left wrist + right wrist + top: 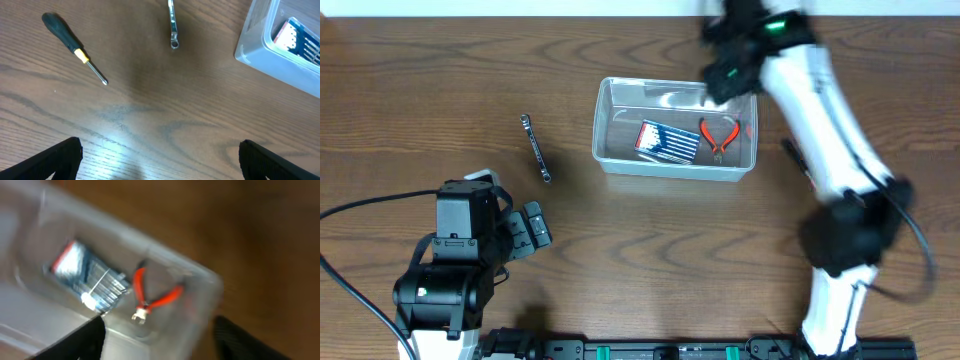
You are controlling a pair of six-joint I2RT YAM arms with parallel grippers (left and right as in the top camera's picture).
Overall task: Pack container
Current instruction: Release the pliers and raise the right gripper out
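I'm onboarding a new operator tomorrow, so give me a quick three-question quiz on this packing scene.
1. True or false: the wrench lies on the table, outside the container.
2. The left gripper is: A) open and empty; B) shut on the wrench; C) inside the container.
3. Which red-handled tool lies in the container?
Key: 1 true; 2 A; 3 pliers.

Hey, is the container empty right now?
Not empty. The container holds a blue striped pack and red pliers; a wrench lies outside it.
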